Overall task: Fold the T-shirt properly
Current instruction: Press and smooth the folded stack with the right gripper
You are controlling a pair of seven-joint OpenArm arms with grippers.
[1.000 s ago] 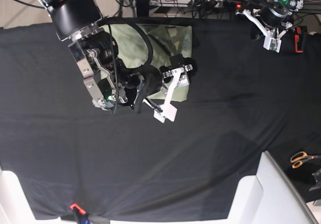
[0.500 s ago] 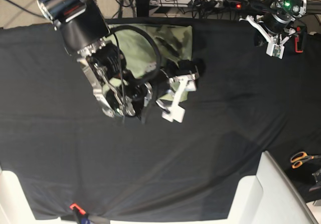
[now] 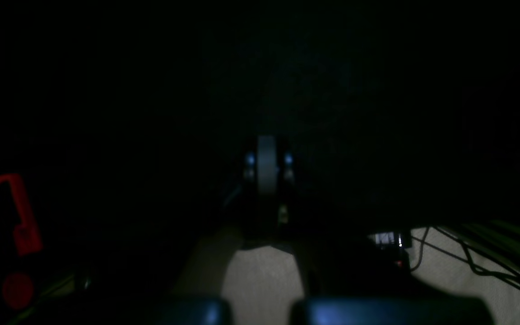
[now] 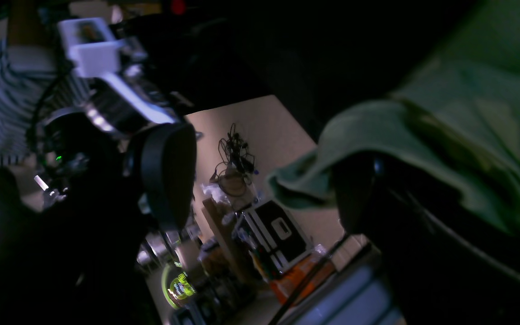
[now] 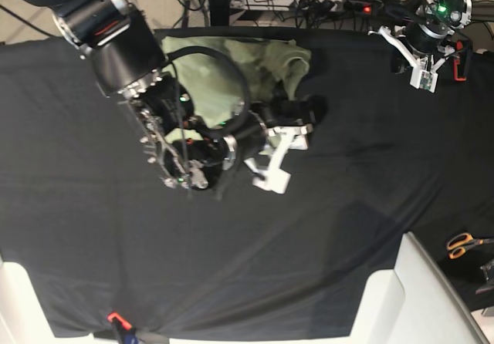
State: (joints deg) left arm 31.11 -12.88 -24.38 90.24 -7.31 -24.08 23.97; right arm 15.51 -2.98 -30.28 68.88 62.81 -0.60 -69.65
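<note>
Partly, arm point(image 5: 154, 89) hides T-shirt point(image 5: 239, 66)

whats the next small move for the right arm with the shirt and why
Probably carry the lifted edge of the T-shirt on across the cloth and lay it flat. The right wrist view shows a green fold draped over a dark finger of the right gripper, raised off the black table cloth, so that fold looks unfinished. The left gripper is parked far off.
</note>
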